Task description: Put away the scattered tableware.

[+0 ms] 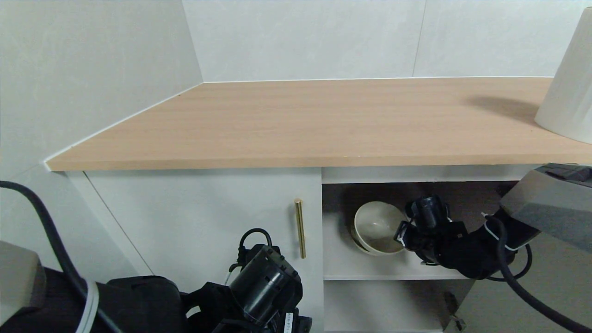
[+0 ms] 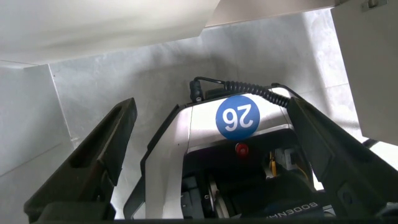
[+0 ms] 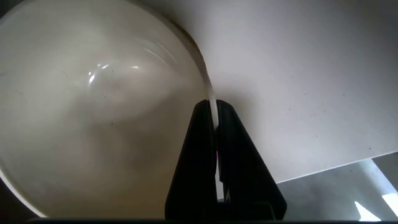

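One cream round ceramic bowl (image 1: pixel 377 227) hangs tilted over the white cabinet shelf (image 1: pixel 351 266). My right pincer (image 1: pixel 401 236) is clenched on its rim, likely to seat it deep. Left pincer (image 2: pixel 214 165) released, left of shelf.

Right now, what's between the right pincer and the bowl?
Nothing: the right pincer is shut on the bowl, at its rim; right wrist view shows it.

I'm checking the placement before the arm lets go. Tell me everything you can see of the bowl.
The bowl is plain cream, glossy like glazed ceramic, round and empty inside. It is tilted steeply, opening facing outward, at the upper shelf of the open cabinet. The right gripper is shut on its thin rim.
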